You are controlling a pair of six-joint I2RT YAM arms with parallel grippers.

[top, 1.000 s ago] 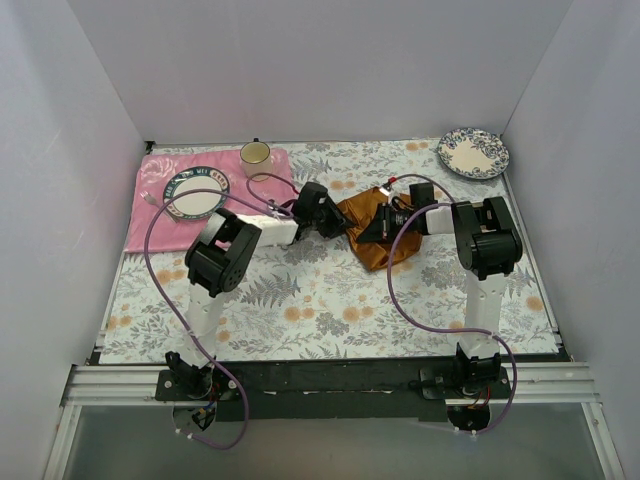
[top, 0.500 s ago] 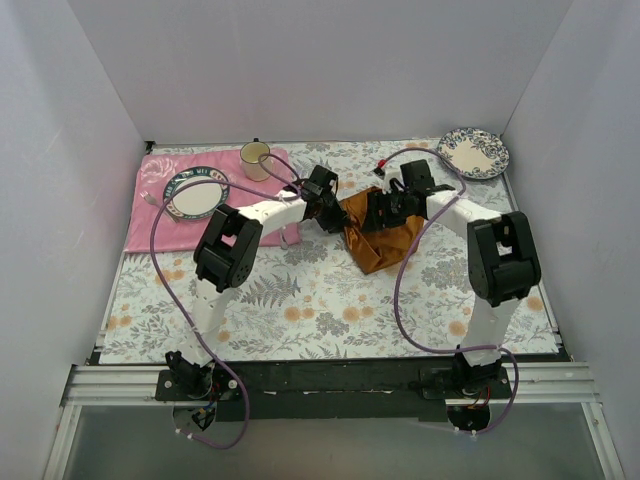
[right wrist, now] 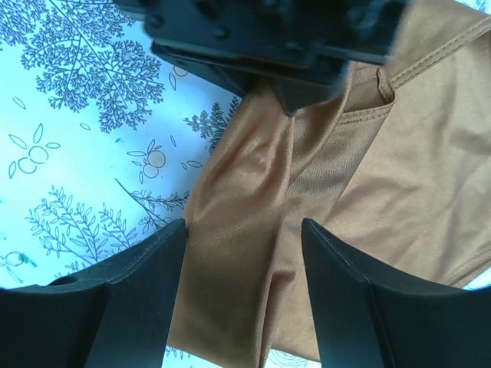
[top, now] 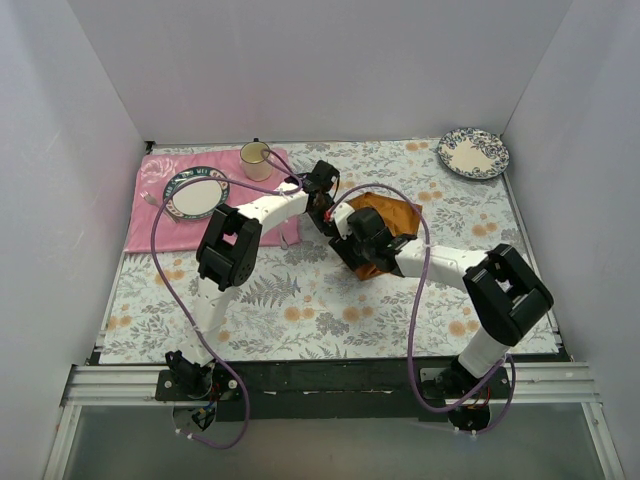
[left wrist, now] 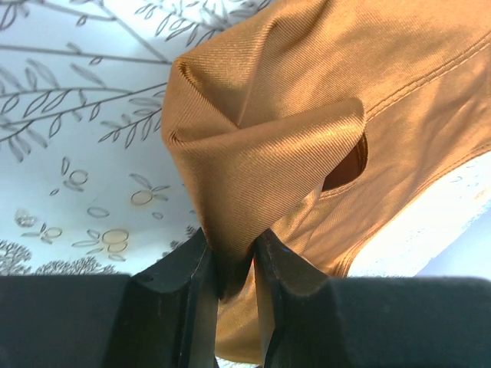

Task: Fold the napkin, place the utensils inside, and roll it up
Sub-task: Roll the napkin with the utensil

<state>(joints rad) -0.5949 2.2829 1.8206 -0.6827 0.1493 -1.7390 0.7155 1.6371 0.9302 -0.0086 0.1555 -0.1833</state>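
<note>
The rust-orange napkin (top: 388, 214) lies crumpled on the floral tablecloth at the middle back. My left gripper (top: 326, 212) is at its left edge, shut on a bunched fold of the napkin (left wrist: 307, 115) and lifting it into a peak. My right gripper (top: 352, 246) hangs just in front, open. Its two fingers (right wrist: 146, 284) straddle a hanging strip of the napkin (right wrist: 253, 230) without pinching it. The left gripper (right wrist: 295, 96) shows at the top of the right wrist view. A small whitish thing, probably the utensils' white spoon (top: 290, 234), lies partly under the left forearm.
A pink placemat (top: 150, 225) at the back left carries a blue-rimmed plate (top: 196, 192), with a slim silver spoon (top: 150, 198) beside it. A cream cup (top: 256, 154) stands behind it. A floral plate (top: 473, 152) sits at the back right corner.
My right gripper opened and rose slightly. The left gripper kept its hold and barely moved.
</note>
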